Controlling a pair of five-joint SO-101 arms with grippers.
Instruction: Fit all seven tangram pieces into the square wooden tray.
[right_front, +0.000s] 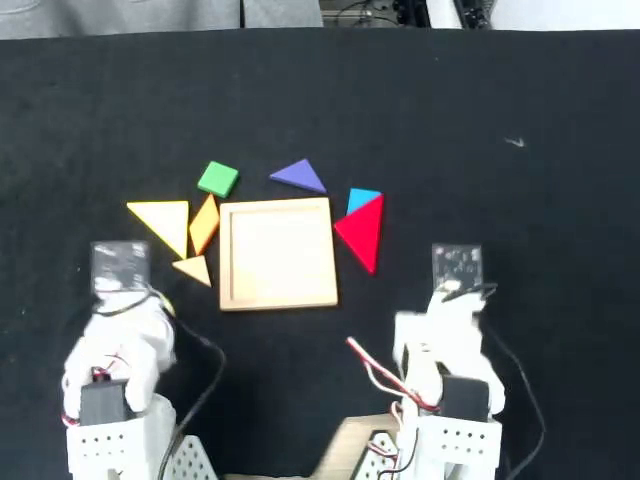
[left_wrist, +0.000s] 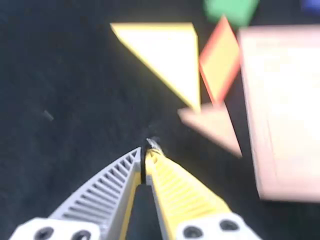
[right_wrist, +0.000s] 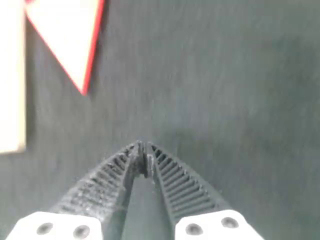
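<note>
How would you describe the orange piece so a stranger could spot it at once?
Find the square wooden tray at the centre. Beside its left edge, next to the large yellow triangle, lies the orange piece. It alone is a slanted four-sided shape, not a triangle or square.

A black-covered desk (right_front: 500, 120) carries a square wooden tray (right_front: 226, 255) near its middle, with seven flat pieces lying around it. On the tray's left are a yellow triangle (right_front: 165, 220), an orange parallelogram (right_front: 204, 223) just beside the tray's edge, and a small pale orange triangle (right_front: 194, 269). Beyond the far edge lie a green square (right_front: 218, 179) and a purple triangle (right_front: 299, 176). On the right, a blue triangle (right_front: 361, 198) touches a red triangle (right_front: 363, 230).
</note>
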